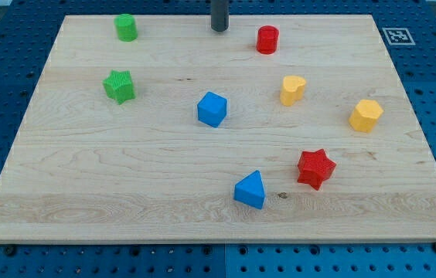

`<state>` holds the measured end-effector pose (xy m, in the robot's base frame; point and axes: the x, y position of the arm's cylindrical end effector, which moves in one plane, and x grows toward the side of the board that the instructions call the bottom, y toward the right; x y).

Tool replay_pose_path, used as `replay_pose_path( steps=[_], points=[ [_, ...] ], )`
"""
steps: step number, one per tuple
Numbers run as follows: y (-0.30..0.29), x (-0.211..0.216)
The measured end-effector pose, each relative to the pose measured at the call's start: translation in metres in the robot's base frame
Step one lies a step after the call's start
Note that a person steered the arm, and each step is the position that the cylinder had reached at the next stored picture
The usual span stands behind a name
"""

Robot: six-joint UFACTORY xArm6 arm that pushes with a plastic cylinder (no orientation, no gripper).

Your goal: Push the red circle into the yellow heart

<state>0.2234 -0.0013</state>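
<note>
The red circle (267, 39) stands near the view's top, right of centre. The yellow heart (292, 89) lies below it and slightly to the right, a short gap apart. My tip (219, 29) comes down at the view's top centre, to the left of the red circle and a little higher up the view, not touching it.
A wooden board (125, 177) carries a green circle (126, 28), a green star (119, 86), a blue cube (212, 109), a blue triangle (250, 190), a red star (315, 168) and a yellow hexagon (366, 115). A marker tag (398, 35) sits off the top right corner.
</note>
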Motion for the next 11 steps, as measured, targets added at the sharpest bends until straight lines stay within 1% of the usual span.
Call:
replay_pose_path(
  steps=[2, 4, 6, 7, 8, 10, 11],
  points=[
    [0.010, 0.003],
    [0.015, 0.022],
    [0.015, 0.018],
    [0.026, 0.004],
    [0.056, 0.004],
    [0.087, 0.027],
    [0.092, 0.042]
  ],
)
